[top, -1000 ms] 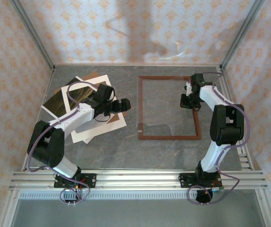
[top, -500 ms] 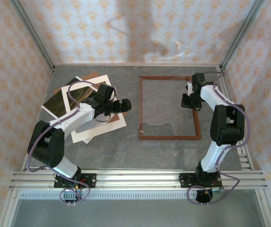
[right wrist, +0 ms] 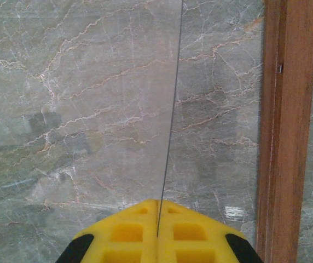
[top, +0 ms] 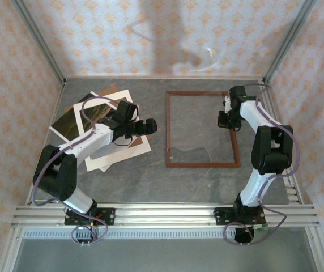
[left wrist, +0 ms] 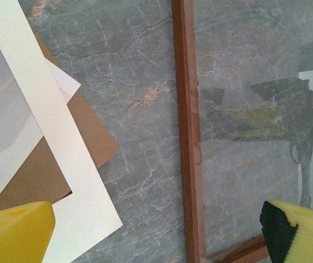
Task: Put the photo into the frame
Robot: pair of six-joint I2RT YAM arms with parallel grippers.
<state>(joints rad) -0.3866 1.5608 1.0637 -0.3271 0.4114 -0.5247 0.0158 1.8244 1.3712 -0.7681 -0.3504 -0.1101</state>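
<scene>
Your right gripper (right wrist: 157, 233) clamps a clear pane (right wrist: 170, 137), with the frame (right wrist: 288, 137) just right of its fingers (right wrist: 129, 235). Your left gripper (left wrist: 156, 230) gapes empty. The photo (top: 70, 122) is not yet picked up, but the pane comes first.

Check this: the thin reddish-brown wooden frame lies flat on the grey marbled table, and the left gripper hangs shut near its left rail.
Wrong: the left gripper is open, yellow fingers wide apart in the left wrist view. The thin reddish-brown wooden frame does lie flat on the grey marbled table.

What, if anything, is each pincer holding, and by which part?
The right pincer is shut on the edge of a thin clear pane, seen edge-on beside the frame; the left pincer is open and holds nothing.
</scene>
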